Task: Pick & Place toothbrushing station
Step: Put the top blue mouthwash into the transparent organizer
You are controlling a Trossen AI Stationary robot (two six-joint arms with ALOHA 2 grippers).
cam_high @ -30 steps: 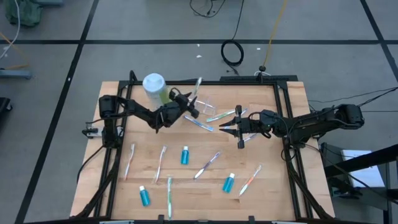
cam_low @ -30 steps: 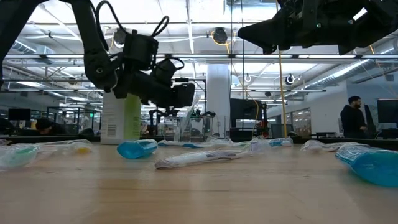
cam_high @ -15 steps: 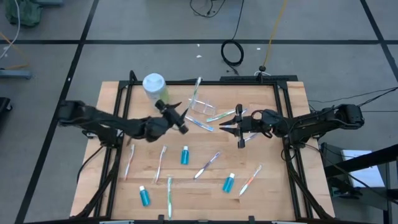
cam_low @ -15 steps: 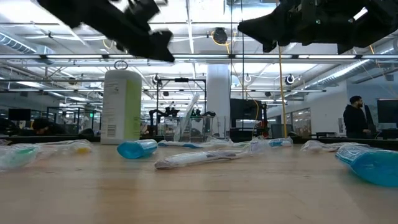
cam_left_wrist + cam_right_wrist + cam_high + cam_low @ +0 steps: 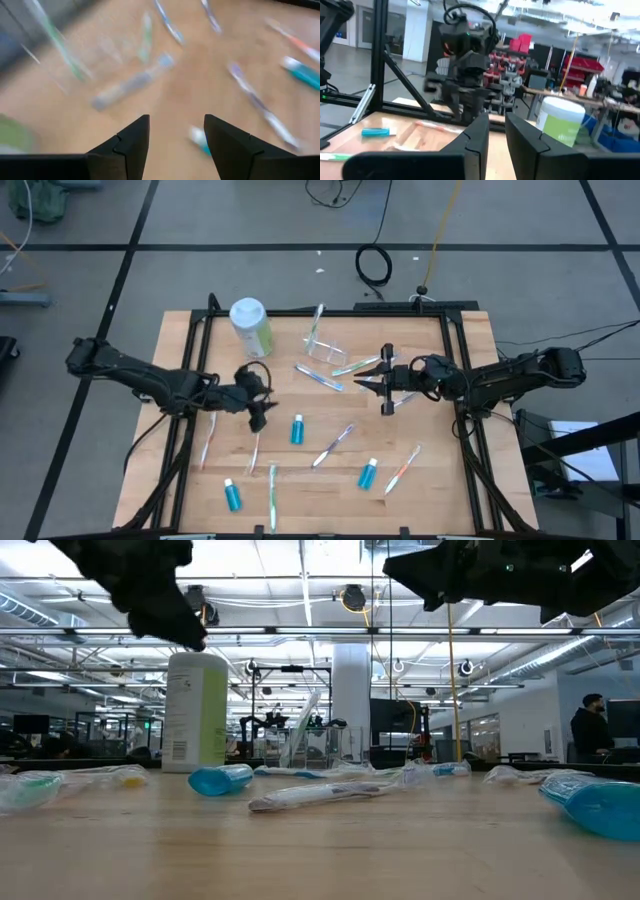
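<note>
Wooden table [image 5: 440, 490] littered with toothbrushes; my left gripper [image 5: 258, 412] hangs spread and empty around 9 o'clock, right gripper [image 5: 378, 379] at 3, fingers looking nearly closed, apparently empty.

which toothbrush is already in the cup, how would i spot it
Start at the white-capped green bottle at the far edge of the wooden table. Just right of it stands the clear plastic cup. The toothbrush leans up out of that cup, while all the others lie flat on the table.
</note>
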